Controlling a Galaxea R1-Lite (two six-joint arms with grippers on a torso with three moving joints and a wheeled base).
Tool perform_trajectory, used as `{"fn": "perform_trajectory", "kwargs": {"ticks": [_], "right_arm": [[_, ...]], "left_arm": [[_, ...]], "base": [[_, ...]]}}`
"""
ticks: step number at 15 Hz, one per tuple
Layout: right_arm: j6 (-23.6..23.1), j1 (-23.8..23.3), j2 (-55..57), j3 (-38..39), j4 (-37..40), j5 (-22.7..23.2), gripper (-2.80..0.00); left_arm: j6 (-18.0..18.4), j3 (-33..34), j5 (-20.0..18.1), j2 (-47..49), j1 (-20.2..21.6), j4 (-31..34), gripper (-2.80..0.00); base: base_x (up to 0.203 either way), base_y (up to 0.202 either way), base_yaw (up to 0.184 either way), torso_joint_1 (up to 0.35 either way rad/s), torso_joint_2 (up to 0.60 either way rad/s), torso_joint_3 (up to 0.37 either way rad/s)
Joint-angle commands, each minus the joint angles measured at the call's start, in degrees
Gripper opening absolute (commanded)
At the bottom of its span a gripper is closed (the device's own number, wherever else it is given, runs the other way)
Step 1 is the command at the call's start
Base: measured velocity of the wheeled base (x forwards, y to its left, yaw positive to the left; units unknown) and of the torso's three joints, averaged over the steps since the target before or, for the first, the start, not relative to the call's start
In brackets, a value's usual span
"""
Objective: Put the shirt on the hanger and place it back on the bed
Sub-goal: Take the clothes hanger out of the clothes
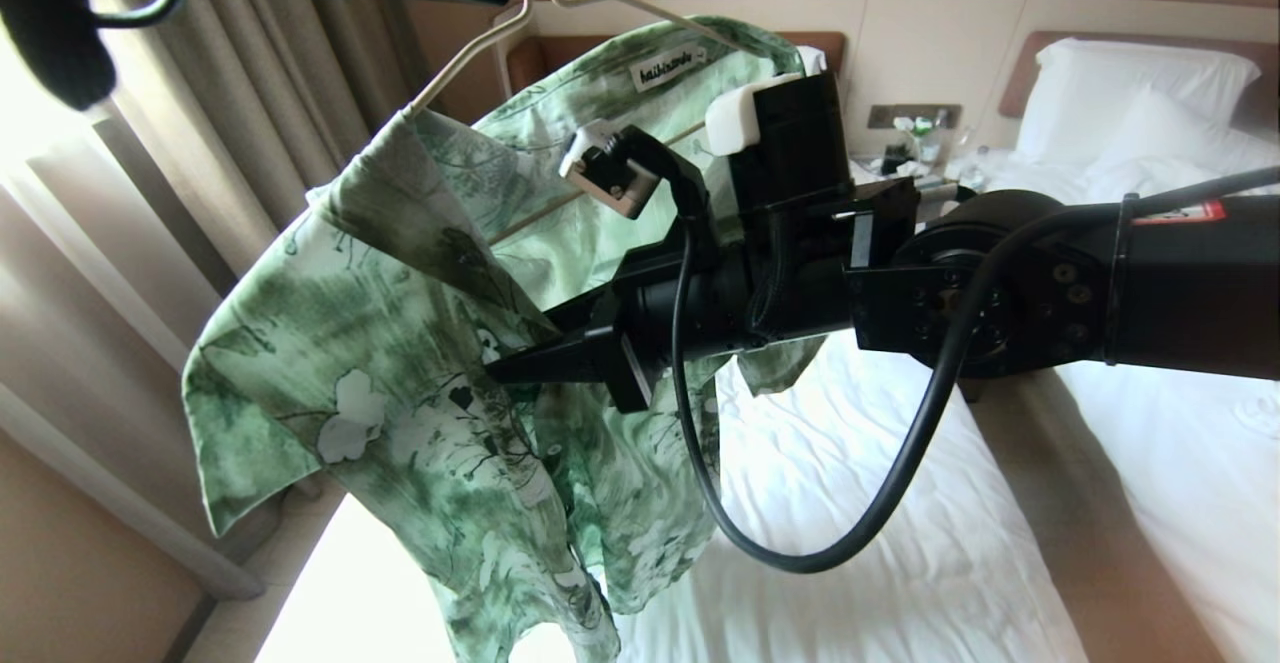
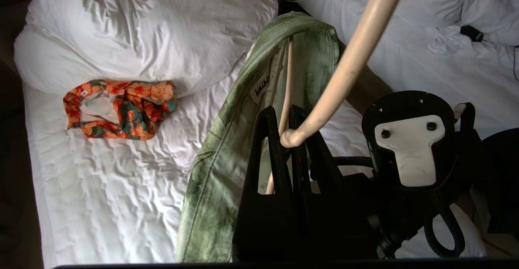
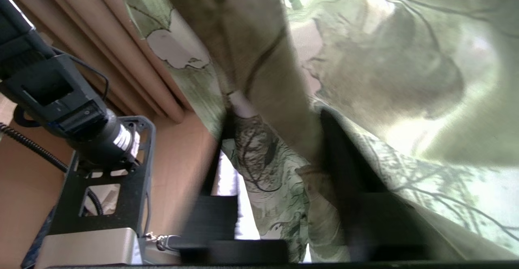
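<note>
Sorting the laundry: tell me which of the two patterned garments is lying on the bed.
The small orange-and-teal floral garment, flat on the wrinkled white sheet of the bed below the pillow. The green leaf-print shirt hangs in the air from the cream wire hanger.

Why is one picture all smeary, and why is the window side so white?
Right wrist view: the green flowery shirt is smeared and soft because it hangs right at the lens. Head view: daylight through the beige curtains washes out the upper left side. Left wrist view: sharp on the wrinkled white bed, dark along the edges.
</note>
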Motion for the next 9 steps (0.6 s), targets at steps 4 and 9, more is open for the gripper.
{"fn": "perform_trajectory", "kwargs": {"ticks": [4,9], "right_arm": [[-0.1,1.2,-0.2,0.0,1.8,0.5,-2.8],[-0.3,1.5,-1.3,0.4,2.8,1.1,-2.8]], "left_arm": [[0.0,0.0,0.1,-0.4,0.2,0.2,-2.8],[0.0,0.0,0.0,-0.8,0.0,0.0,-2.8]], "base": [[0.0,0.0,0.0,0.0,0.0,0.0],[0.0,0.0,0.0,0.0,0.0,0.0]]}}
